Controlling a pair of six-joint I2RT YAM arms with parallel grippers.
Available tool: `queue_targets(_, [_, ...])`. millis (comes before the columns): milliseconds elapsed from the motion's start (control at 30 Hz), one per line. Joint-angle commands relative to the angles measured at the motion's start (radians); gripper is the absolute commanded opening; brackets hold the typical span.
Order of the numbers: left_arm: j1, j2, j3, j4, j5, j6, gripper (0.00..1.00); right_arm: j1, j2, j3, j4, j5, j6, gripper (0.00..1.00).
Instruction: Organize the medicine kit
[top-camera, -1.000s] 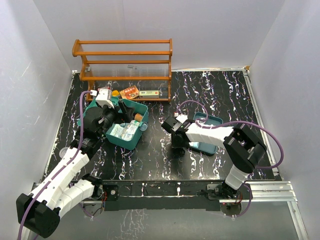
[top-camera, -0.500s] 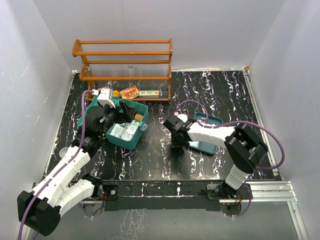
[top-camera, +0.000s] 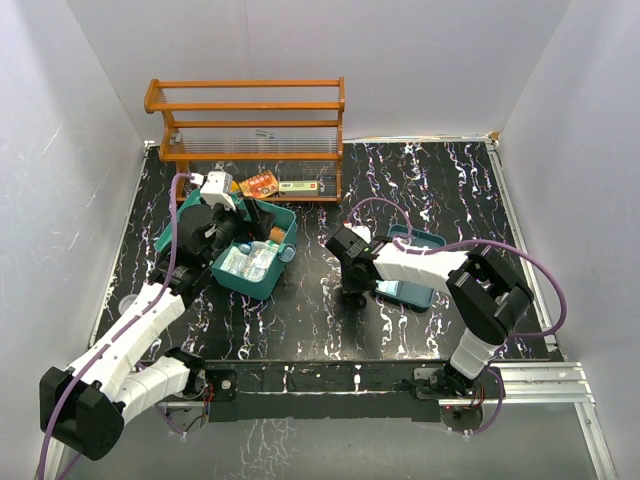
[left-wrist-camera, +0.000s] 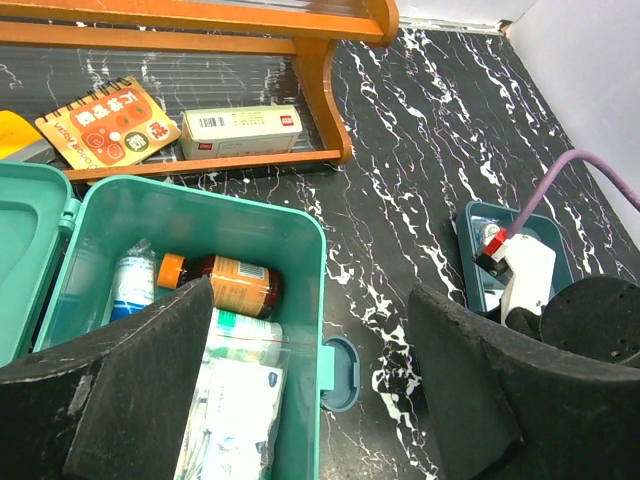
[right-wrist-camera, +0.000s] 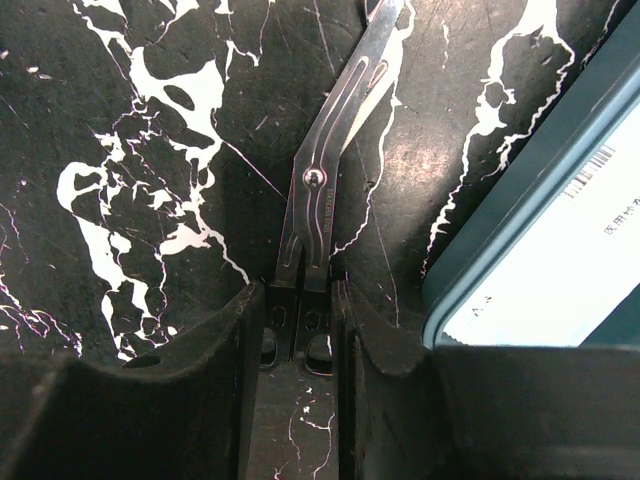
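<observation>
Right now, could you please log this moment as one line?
left gripper: open over medicine kit | right gripper: shut on metal scissors beside insert tray

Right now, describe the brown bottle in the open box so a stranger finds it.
Start at the orange wooden rack at the back left; the open teal box sits just in front of it. Inside, at the end nearest the rack, lies a brown bottle on its side, the only item with an orange cap.
</observation>
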Motion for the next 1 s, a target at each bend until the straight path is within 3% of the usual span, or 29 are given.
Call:
queue_targets(0, [0.005,-0.005,0.043,0.029,0.005,-0.002,0.77,0.001,0.002,0.012,0.050,0.019,-0.019,0.08])
queue_targets(533, [0.005,0.011,0.001,0.138,-0.011,-0.022,0.78,0.000,-0.213,-0.008,0.086,0.187,0.053,0.06])
queue_targets(967, [0.006,0.003,-0.006,0.124,-0.022,-0.028,0.78,-0.097,-0.413,-0.054,-0.045,0.329,0.126,0.06])
